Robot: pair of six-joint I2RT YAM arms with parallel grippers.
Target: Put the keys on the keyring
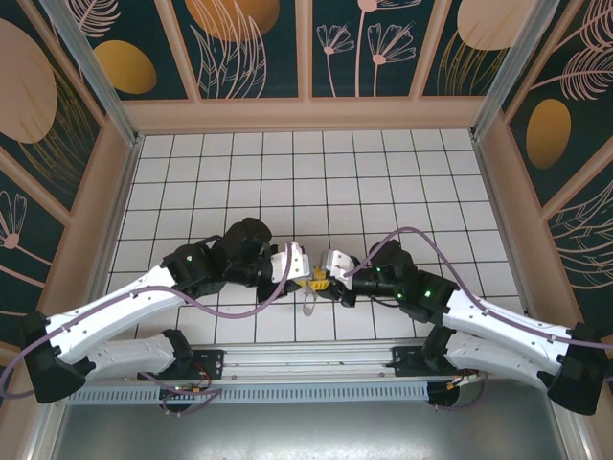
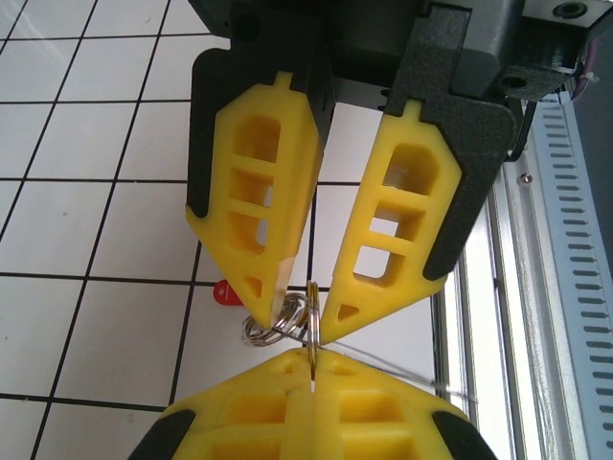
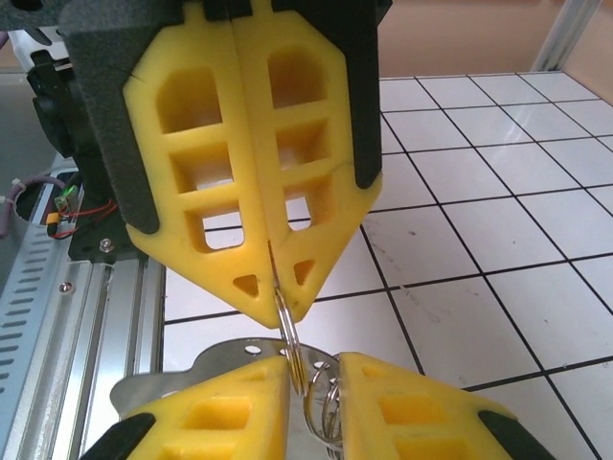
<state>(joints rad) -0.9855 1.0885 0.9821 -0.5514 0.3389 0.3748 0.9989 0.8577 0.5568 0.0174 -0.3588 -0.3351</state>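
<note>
The keyring [image 2: 312,311] hangs edge-on above the tiled floor between both grippers, near the table's front edge. My left gripper [image 2: 312,369] is shut on its lower rim; it also shows from the right wrist [image 3: 278,292]. My right gripper [image 3: 316,383] faces it, jaws narrowly apart, closing around the keyring [image 3: 290,331] and its small wire rings [image 3: 328,407]. From the left wrist, one right fingertip sits on the wire rings [image 2: 266,331]. A key's red head [image 2: 226,293] peeks out behind that fingertip; its blade is hidden. From above, the left gripper [image 1: 305,279] and right gripper [image 1: 324,284] meet tip to tip.
The aluminium rail [image 1: 306,359] with the arm bases runs just beside the grippers. A grey metal plate with small holes [image 3: 182,374] lies under the right fingers. White tiled floor [image 1: 306,182] stretches to the patterned walls.
</note>
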